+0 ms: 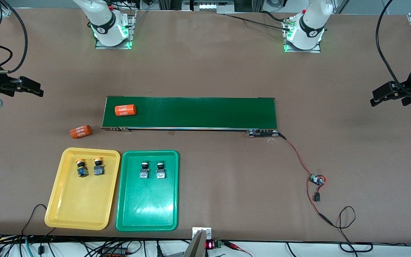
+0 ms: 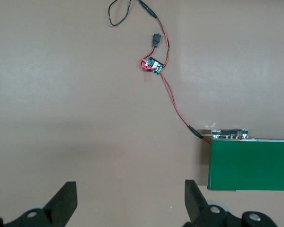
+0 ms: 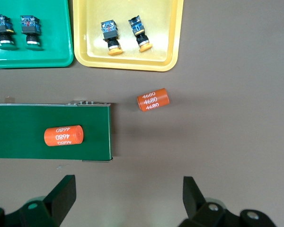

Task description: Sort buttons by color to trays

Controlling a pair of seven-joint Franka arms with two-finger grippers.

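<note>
Two yellow-capped buttons [image 1: 81, 167] [image 1: 98, 166] lie side by side in the yellow tray [image 1: 80, 207]. Beside it, two green-capped buttons [image 1: 143, 170] [image 1: 160, 170] lie in the green tray [image 1: 148, 210]. The right wrist view shows both trays [image 3: 132, 61] [image 3: 38, 59] with the buttons [image 3: 111, 35] [image 3: 31, 30] in them. My right gripper [image 1: 36, 91] [image 3: 129, 196] hangs open over bare table at the right arm's end, holding nothing. My left gripper [image 1: 376, 100] [image 2: 131, 198] hangs open and empty over bare table at the left arm's end.
A long dark green conveyor belt [image 1: 198, 112] lies mid-table with an orange cylinder [image 1: 125, 110] on it. Another orange cylinder [image 1: 80, 131] lies on the table between the belt and the yellow tray. A red wire with a small board [image 1: 316, 179] runs from the belt's end.
</note>
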